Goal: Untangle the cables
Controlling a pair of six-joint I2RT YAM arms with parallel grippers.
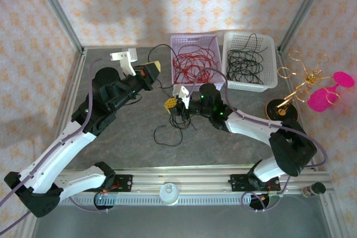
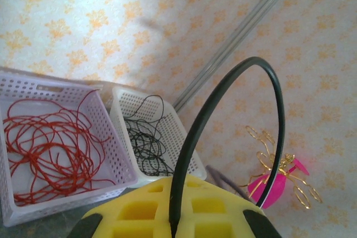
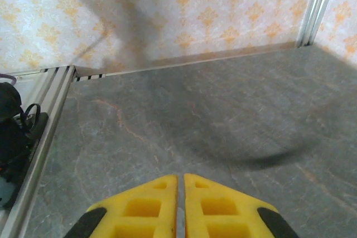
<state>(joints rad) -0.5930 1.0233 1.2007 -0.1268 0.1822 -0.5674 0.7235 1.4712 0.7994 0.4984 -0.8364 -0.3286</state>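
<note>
My left gripper (image 1: 154,67) is raised at the back left of the table, and in the left wrist view its yellow fingers (image 2: 139,210) are shut on a black cable (image 2: 223,90) that arches up and over to the right. My right gripper (image 1: 169,104) hangs low over the middle of the table. Its jaws (image 3: 181,179) are shut, with only a hairline gap and nothing seen between them. Thin black cable loops (image 1: 167,135) lie on the table just below it. Red cables (image 1: 192,62) fill a lavender basket (image 1: 192,38). Black cables (image 1: 245,62) lie in a white basket (image 1: 271,62).
A stiff gold wire stand (image 1: 304,82) with pink pieces (image 1: 321,98) on a dark round base (image 1: 280,110) sits at the right. Patterned walls and metal frame posts (image 1: 56,9) enclose the table. A rail (image 1: 178,179) runs along the near edge.
</note>
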